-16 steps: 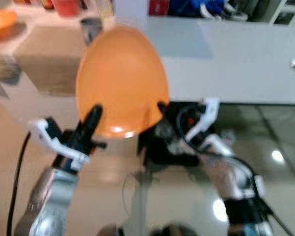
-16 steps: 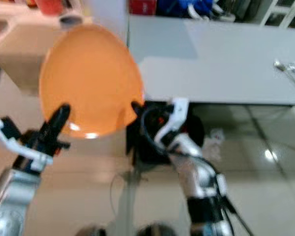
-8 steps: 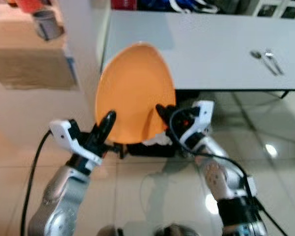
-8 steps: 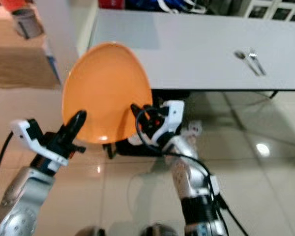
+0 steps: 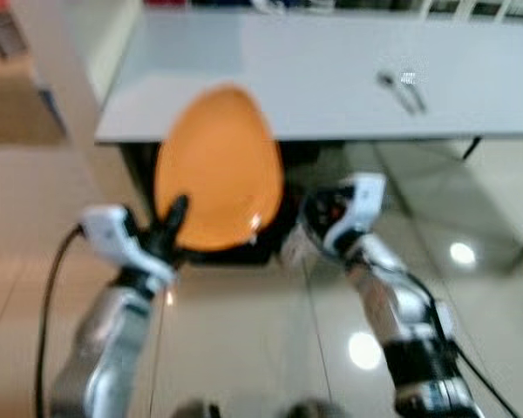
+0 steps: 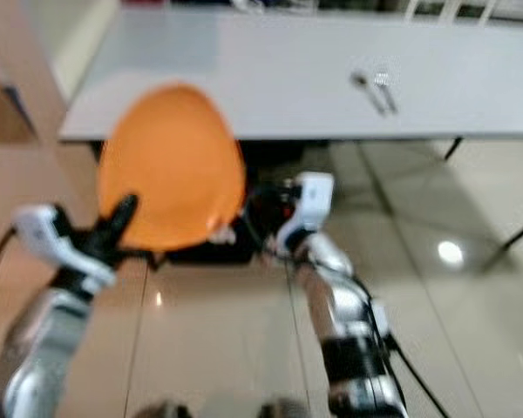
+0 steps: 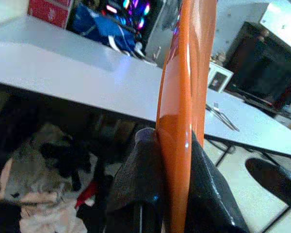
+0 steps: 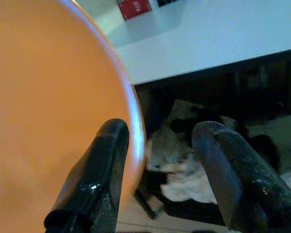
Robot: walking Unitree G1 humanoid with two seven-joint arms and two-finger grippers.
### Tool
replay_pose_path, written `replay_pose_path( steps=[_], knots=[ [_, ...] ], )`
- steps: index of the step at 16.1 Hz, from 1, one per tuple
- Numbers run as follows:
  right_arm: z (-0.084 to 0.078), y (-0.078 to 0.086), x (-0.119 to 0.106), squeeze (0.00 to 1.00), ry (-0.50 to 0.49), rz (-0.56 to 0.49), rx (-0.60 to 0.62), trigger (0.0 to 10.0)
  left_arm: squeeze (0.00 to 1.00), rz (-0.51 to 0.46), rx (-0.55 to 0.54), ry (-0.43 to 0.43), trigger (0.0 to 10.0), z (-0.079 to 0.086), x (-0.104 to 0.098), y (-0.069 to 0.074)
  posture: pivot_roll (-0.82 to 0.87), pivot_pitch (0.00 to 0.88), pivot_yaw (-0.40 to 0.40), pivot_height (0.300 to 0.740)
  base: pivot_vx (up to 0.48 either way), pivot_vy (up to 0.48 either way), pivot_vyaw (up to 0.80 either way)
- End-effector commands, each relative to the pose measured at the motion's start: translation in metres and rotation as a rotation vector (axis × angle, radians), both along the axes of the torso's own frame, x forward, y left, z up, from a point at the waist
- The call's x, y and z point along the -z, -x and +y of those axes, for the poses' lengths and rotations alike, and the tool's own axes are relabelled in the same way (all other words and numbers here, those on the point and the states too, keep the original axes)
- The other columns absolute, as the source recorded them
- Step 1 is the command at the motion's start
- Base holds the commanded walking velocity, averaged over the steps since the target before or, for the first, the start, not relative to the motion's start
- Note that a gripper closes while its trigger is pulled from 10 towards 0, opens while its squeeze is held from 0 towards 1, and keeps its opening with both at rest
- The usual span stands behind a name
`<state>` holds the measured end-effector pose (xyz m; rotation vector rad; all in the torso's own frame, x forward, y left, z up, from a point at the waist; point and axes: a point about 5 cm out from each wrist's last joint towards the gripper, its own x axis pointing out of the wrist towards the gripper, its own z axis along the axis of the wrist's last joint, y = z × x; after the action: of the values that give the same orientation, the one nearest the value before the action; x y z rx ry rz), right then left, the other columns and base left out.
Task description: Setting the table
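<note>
- Glossy beige floor tiles (image 5: 244, 348) fill the near part of the scene, and a long white table (image 5: 331, 78) stretches across the far part.
- Left gripper (image 7: 170, 160) is clamped on the near edge of an orange plate (image 5: 218, 165); in the left wrist view its two black fingers (image 7: 138, 179) press against both faces of the rim.
- Held tilted up on edge, the orange plate sits in the air in front of the table's near edge, toward the table's left end.
- Right gripper (image 8: 157, 160) is at the plate's right rim with its fingers apart; both fingers stand clear beside the rim.
- Both silver arms reach forward from the near edge of the head views, left arm on the left, right arm on the right.
- Two pieces of cutlery (image 5: 401, 87), blurred, lie on the table, to the right of the plate and well apart from it.
- Dark clutter and pale cloth (image 8: 184, 165) lie on the floor under the table.
</note>
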<state>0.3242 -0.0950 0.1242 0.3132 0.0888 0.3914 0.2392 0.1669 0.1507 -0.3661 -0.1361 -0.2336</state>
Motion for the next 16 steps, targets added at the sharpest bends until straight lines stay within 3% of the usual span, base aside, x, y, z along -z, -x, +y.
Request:
replay_pose_path(
  steps=[1,4,6,10,16],
  knots=[
    [-0.010,-0.001,0.007,0.00,0.053,0.024,0.052,10.0,0.00,-0.069,0.045,0.005,10.0,-0.011,-0.014,-0.002,-0.09,0.117,-0.006,0.740,0.480,0.000,-0.55],
    [-0.008,0.000,0.007,0.00,0.034,0.024,0.042,10.0,0.00,-0.098,0.062,0.003,10.0,-0.015,-0.023,-0.003,-0.09,0.119,-0.002,0.740,0.480,0.000,-0.53],
    [-0.005,0.000,0.005,0.00,0.054,0.017,0.028,10.0,0.00,-0.132,0.084,0.008,10.0,-0.020,-0.033,-0.004,-0.09,0.119,-0.004,0.740,0.480,0.000,0.00],
    [0.000,0.001,-0.008,0.00,-0.025,-0.047,-0.021,10.0,0.00,-0.219,0.148,0.027,10.0,-0.031,-0.056,-0.012,-0.09,0.120,-0.005,0.740,0.480,0.000,0.00],
    [0.002,0.000,-0.015,0.00,-0.028,-0.073,-0.025,10.0,0.00,-0.291,0.261,0.045,10.0,-0.050,-0.081,-0.027,-0.09,0.118,-0.003,0.740,0.480,0.000,0.00]
  ],
)
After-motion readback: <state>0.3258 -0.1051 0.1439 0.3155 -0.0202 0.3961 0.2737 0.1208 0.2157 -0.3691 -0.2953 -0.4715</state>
